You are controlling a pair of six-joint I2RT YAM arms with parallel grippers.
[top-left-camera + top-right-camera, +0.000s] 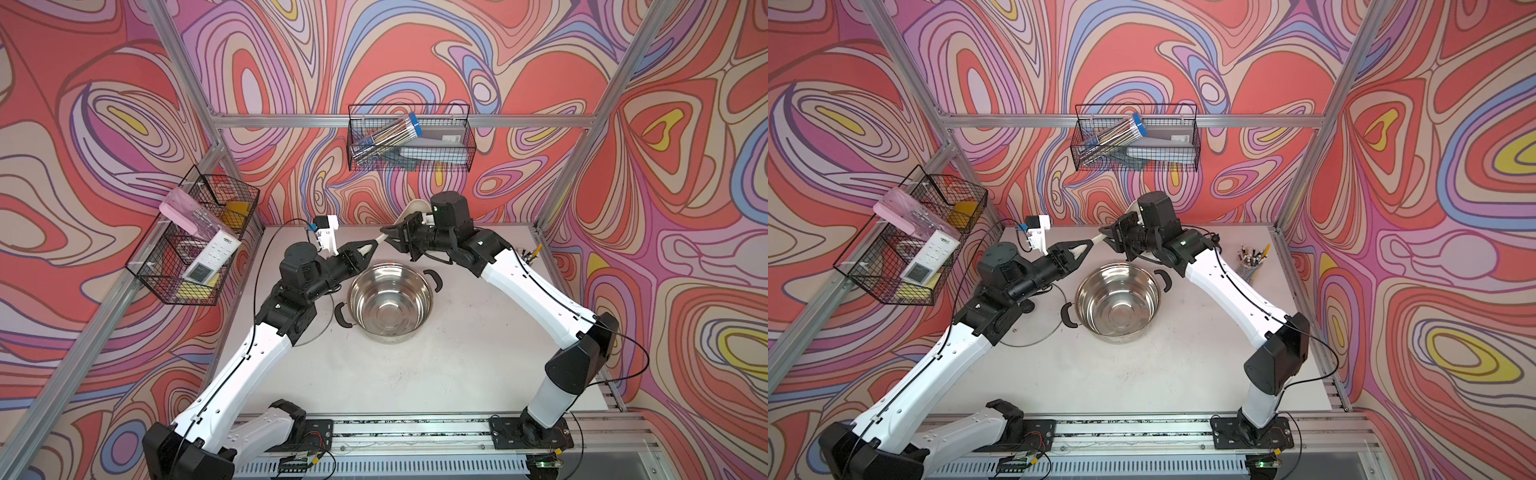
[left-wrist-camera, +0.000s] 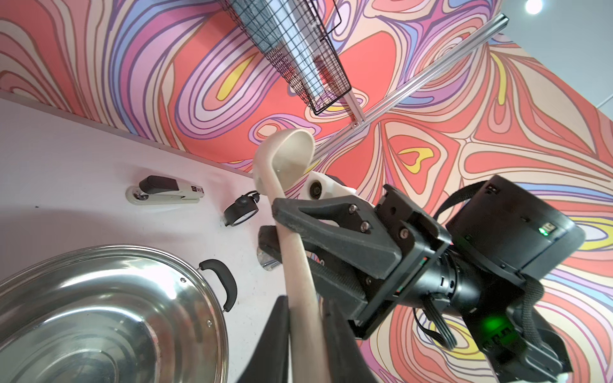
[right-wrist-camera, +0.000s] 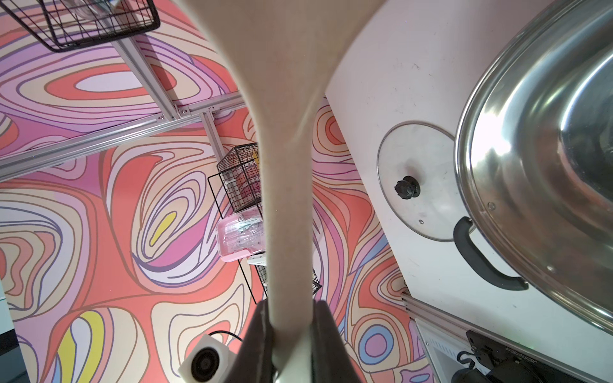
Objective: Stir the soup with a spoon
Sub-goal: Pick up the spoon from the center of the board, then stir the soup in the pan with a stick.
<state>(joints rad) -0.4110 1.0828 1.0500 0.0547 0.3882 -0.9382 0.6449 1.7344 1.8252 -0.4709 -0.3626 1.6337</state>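
Observation:
The cream spoon (image 2: pixel 298 265) hangs in the air behind the steel pot (image 1: pixel 390 307), held from both ends. My left gripper (image 2: pixel 305 301) is shut on the slim handle's end; in both top views it (image 1: pixel 370 249) points toward the right arm. The right gripper (image 3: pixel 290 308) is shut on the spoon handle (image 3: pixel 288 199) closer to the bowl (image 2: pixel 292 156), which sticks up behind it (image 1: pixel 415 205). A short stretch of the handle (image 1: pixel 1098 238) shows between the two grippers. Inside, the pot (image 1: pixel 1117 303) shows only bare steel.
A glass lid (image 1: pixel 1034 328) with a black knob lies left of the pot, partly under the left arm. A stapler (image 2: pixel 166 194) and a small round dial (image 2: pixel 240 214) lie near the back wall. A pen cup (image 1: pixel 1252 257) stands at the right. Wire baskets (image 1: pixel 409 137) (image 1: pixel 195 237) hang on the walls.

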